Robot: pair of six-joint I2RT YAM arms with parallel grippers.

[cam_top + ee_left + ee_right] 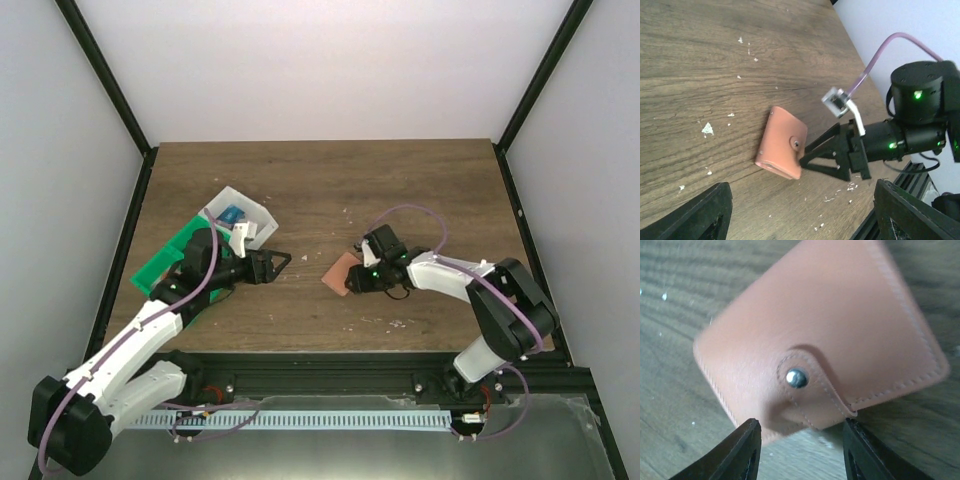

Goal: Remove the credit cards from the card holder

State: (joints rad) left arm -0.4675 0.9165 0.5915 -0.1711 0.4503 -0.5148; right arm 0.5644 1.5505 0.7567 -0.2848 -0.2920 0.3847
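Note:
The card holder (342,272) lies shut on the wooden table, its salmon-orange outside up. A small tab with a metal snap (796,378) is fastened over its edge. No credit cards show; the shut holder hides its inside. My right gripper (800,450) is low at the holder's tab edge (782,142), open, one dark finger on each side of the tab and a gap at both. In the top view my right gripper (358,272) sits at the holder's right side. My left gripper (281,261) hovers open a little to the holder's left, holding nothing; its fingers (705,215) frame the left wrist view.
A green tray (165,262) and a white tray (255,212) sit at the left, behind my left arm. A small blue thing (232,215) lies in the white tray. Pale crumbs dot the wood. Black frame rails border the table.

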